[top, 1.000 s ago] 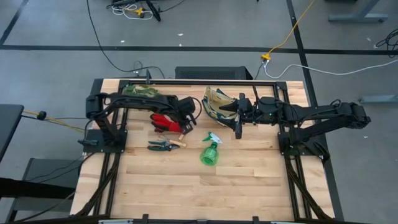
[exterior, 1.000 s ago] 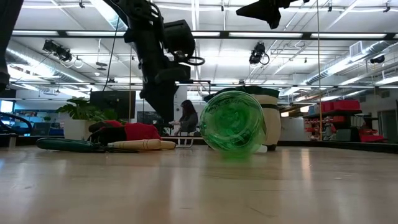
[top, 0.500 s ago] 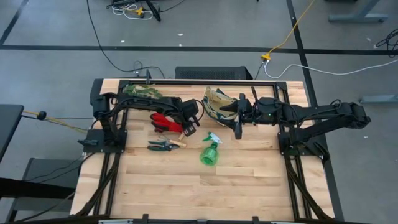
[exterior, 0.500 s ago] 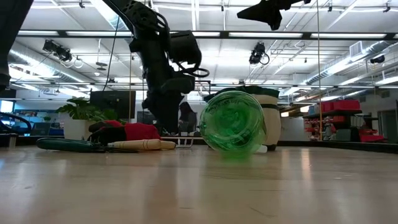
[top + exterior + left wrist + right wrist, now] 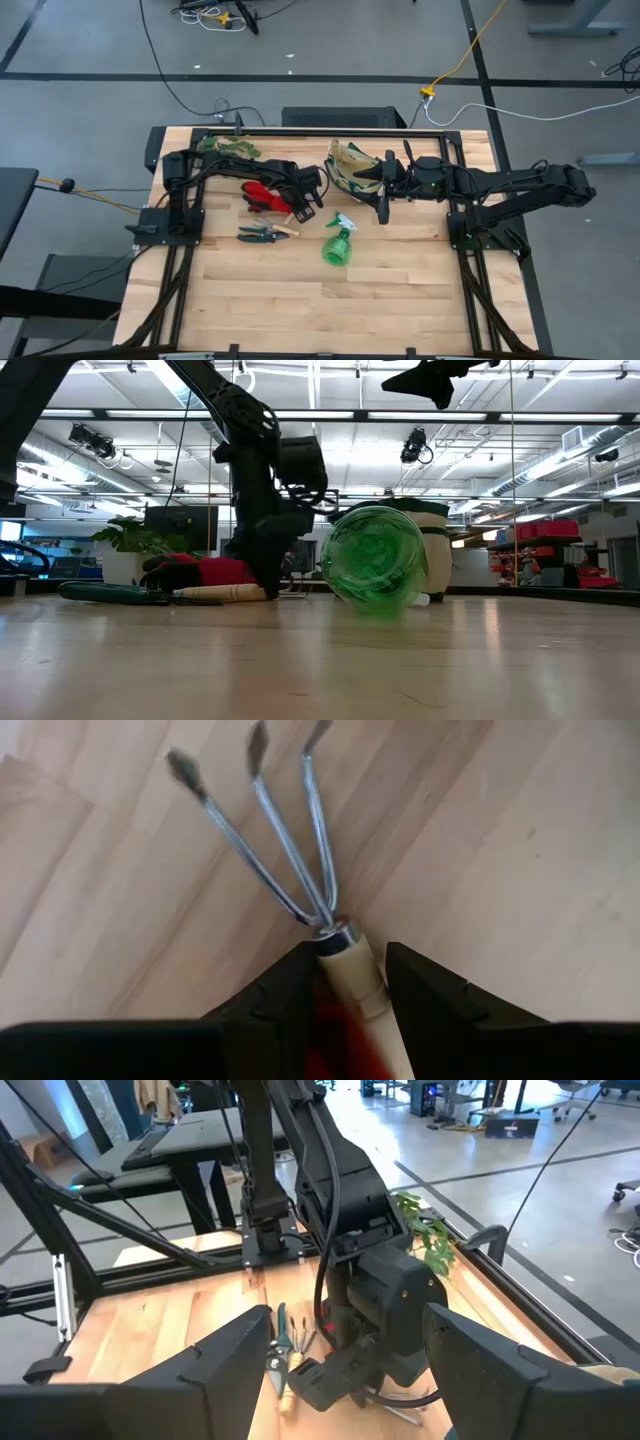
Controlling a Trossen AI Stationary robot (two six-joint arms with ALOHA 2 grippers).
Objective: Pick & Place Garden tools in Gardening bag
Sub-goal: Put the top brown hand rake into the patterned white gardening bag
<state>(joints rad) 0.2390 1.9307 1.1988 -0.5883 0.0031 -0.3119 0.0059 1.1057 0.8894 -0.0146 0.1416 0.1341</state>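
Note:
The wooden-handled rake (image 5: 290, 870) lies on the table beside the red gloves (image 5: 262, 195); its tines point away from my left gripper. My left gripper (image 5: 352, 980) is open and low over the table (image 5: 268, 585). Its fingers stand on either side of the rake's handle, just behind the metal collar. The pruning shears (image 5: 260, 234) and the green spray bottle (image 5: 338, 243) lie nearer the front. The olive-and-tan bag (image 5: 348, 165) stands at the back. My right gripper (image 5: 350, 1355) is open beside the bag, above the table.
A leafy potted plant stands at the back left of the table. The spray bottle (image 5: 375, 555) lies on its side in front of the bag (image 5: 432, 550). The wooden table (image 5: 330, 300) shows bare boards in its near half.
My left gripper has come down toward the rake and is now close to the tabletop. My right arm and the tools have stayed where they were.

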